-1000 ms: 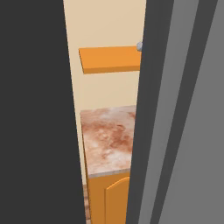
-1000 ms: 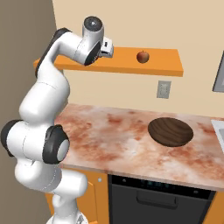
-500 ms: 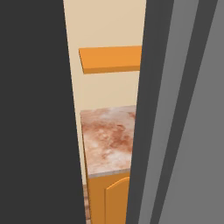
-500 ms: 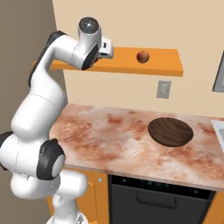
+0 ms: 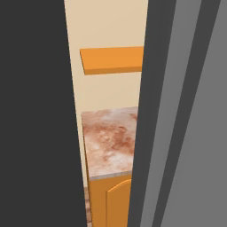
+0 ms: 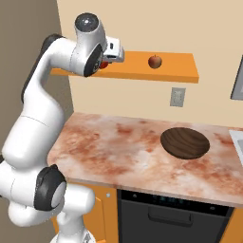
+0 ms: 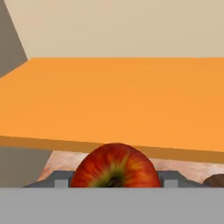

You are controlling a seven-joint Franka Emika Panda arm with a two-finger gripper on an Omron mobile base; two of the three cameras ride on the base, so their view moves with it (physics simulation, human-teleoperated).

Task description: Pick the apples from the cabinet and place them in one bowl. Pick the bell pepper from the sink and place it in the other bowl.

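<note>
Claw (image 6: pixel 105 60) clamped on glossy red apple (image 7: pixel 115 165) by flat orange wall cabinet (image 6: pixel 175 71); 2nd apple (image 6: pixel 154 60) on it. Dark wooden bowl (image 6: pixel 185 143) on reddish marbled worktop (image 6: pixel 109 147), beige wall (image 6: pixel 142 26) behind.

The arm (image 6: pixel 38 137) is glossy white, built from thick rounded segments like bent tubes. Between the segments sit dark charcoal joint rings; one wide black band wraps the low elbow. At the top, the wrist ends in a round dark grey cap with a small bright centre spot. The hand (image 6: pixel 113 51) beside it is a small white block with tiny dark marks.
</note>
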